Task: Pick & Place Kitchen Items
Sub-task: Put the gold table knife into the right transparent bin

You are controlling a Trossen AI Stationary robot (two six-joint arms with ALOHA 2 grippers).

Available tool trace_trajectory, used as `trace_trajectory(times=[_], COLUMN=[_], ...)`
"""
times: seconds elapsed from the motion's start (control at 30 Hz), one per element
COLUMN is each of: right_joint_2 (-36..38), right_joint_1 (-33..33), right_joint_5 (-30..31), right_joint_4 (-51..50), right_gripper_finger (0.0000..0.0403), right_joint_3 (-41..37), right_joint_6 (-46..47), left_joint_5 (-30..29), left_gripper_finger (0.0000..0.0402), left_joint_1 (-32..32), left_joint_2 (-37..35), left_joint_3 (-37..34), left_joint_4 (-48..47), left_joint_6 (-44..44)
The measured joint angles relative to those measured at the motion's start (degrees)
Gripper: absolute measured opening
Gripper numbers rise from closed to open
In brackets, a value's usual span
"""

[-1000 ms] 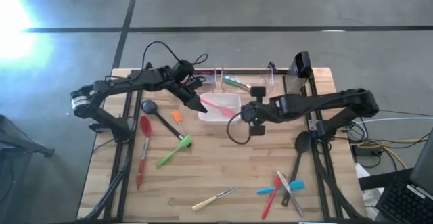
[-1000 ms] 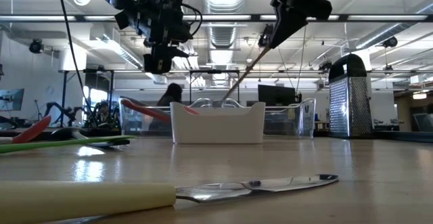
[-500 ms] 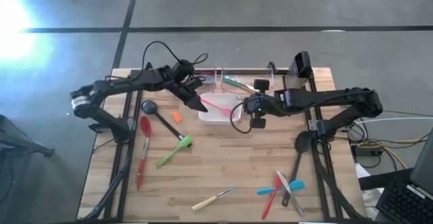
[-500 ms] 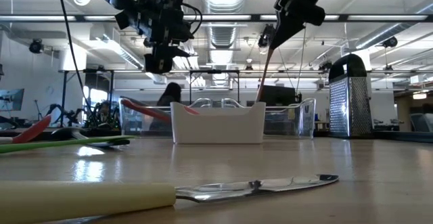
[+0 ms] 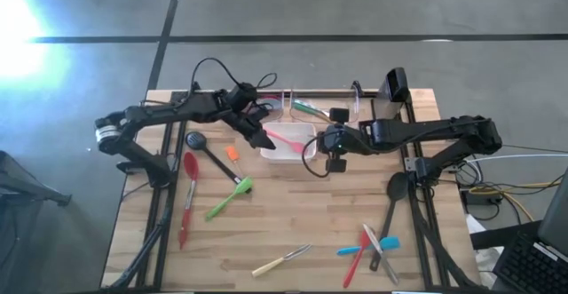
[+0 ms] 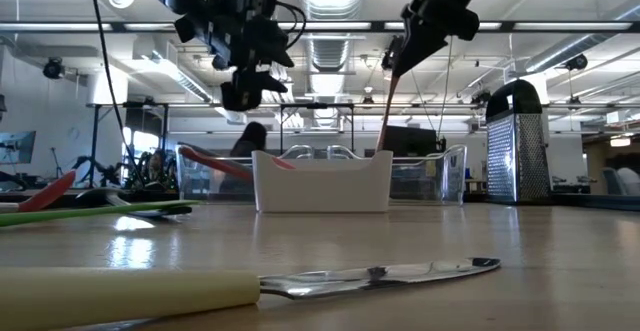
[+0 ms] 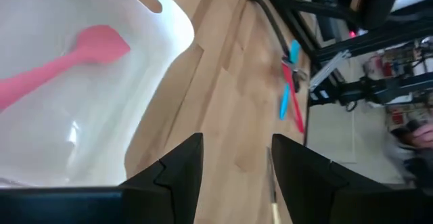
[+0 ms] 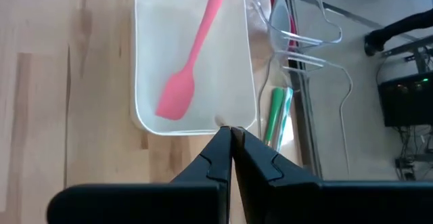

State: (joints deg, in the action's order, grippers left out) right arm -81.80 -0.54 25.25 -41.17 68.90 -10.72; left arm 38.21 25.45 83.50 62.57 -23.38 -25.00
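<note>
A white dish (image 5: pixel 284 159) stands at the table's far middle. A pink spatula (image 8: pixel 179 92) lies in it, its handle running up toward the left rim. My left gripper (image 7: pixel 235 143) hovers open over the dish's left near corner, with only bare table between its fingers. My right gripper (image 6: pixel 397 68) is high over the dish's right end, shut on a thin reddish-brown stick (image 6: pixel 390 111). Other utensils lie loose on the table: a black ladle (image 5: pixel 206 152), a red one (image 5: pixel 188 187), a green one (image 5: pixel 226 201) and a cream-handled knife (image 6: pixel 300 276). My right gripper pinches the stick's top end (image 6: pixel 396 76) between its shut fingers, coming from above on a downward slant. The stick hangs nearly upright below them. Its lower end goes out of sight behind the dish's wall (image 6: pixel 320 186). The wrist view does not show the stick.
Clear bins (image 5: pixel 319 107) holding a green utensil (image 8: pixel 277 112) stand behind the dish, and a metal grater (image 6: pixel 515 141) stands at the far right. A black spoon (image 5: pixel 393 192) and blue, red and grey utensils (image 5: pixel 368 245) lie near right. Bare wood shows in the near middle.
The stick in my right gripper has swung from a slant to nearly upright. Its lower end moved toward the table's right while its top stayed under the fingers. The pink spatula has kept still in the dish.
</note>
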Motion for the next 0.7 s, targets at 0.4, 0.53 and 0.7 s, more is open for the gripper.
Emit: trace_trajectory(times=[0.4, 0.53, 0.7], right_joint_2=[0.0, 0.0, 0.0], right_joint_1=[0.0, 0.0, 0.0], right_joint_5=[0.0, -0.6, -1.5], right_joint_4=[0.4, 0.6, 1.6], right_gripper_finger=[0.0007, 0.0007, 0.0007], right_joint_3=[-2.6, -2.6, -2.6], right_joint_6=[0.7, 0.4, -0.1], left_joint_5=[-1.1, -0.8, -3.9], left_gripper_finger=[0.0179, 0.0179, 0.0179], left_joint_1=[-2.0, -2.0, -2.6], left_joint_2=[11.7, 14.6, 16.6], left_joint_3=[0.1, 0.1, 1.4], left_joint_4=[20.0, 24.3, 24.9], left_joint_6=[2.7, 4.5, 9.1])
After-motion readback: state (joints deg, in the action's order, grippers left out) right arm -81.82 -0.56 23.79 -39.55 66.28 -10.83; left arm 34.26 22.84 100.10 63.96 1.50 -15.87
